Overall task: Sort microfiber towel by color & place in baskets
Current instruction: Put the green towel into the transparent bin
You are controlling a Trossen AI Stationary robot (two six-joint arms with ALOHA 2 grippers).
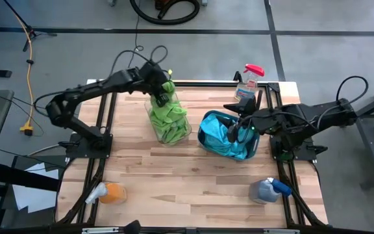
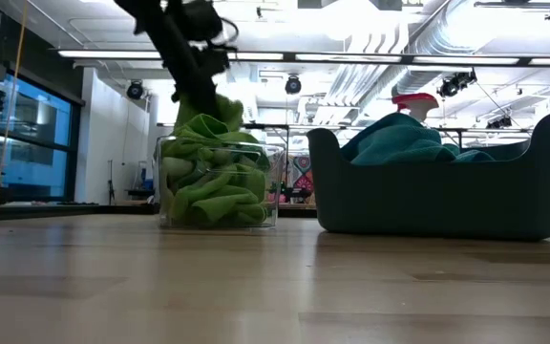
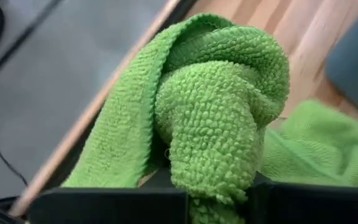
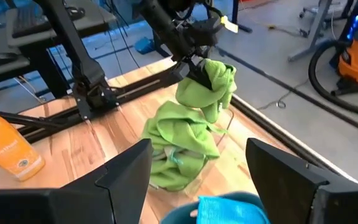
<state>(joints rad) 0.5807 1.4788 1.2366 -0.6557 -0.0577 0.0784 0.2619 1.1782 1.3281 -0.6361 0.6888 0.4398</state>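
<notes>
The clear tub (image 1: 169, 123) stands at the table's far middle, heaped with green towels (image 2: 213, 182). My left gripper (image 1: 163, 92) is above its far end, shut on one more green towel (image 4: 214, 79). The dark teal tub (image 1: 208, 140) sits to the right of it and holds blue towels (image 1: 234, 144). My right gripper (image 4: 199, 152) hovers open above the blue towels (image 4: 221, 209), touching nothing. In the low view the teal tub (image 2: 437, 196) shows blue cloth (image 2: 399, 139) rising above its rim. My left gripper pinches a bunched fold of the green towel (image 3: 213, 196) between its two fingers (image 3: 110, 205), several layers thick. It comes from above, slanting in from the table's far left. The towel hangs below the fingers, and its lower end reaches the heap in the clear tub (image 4: 180, 140).
A red-capped spray bottle (image 1: 248, 80) stands by the far edge behind the teal tub. An orange bottle (image 1: 109, 193) stands at the near left corner, a blue-capped one (image 1: 269, 190) at the near right. Bare wood (image 1: 187, 185) spans the near half.
</notes>
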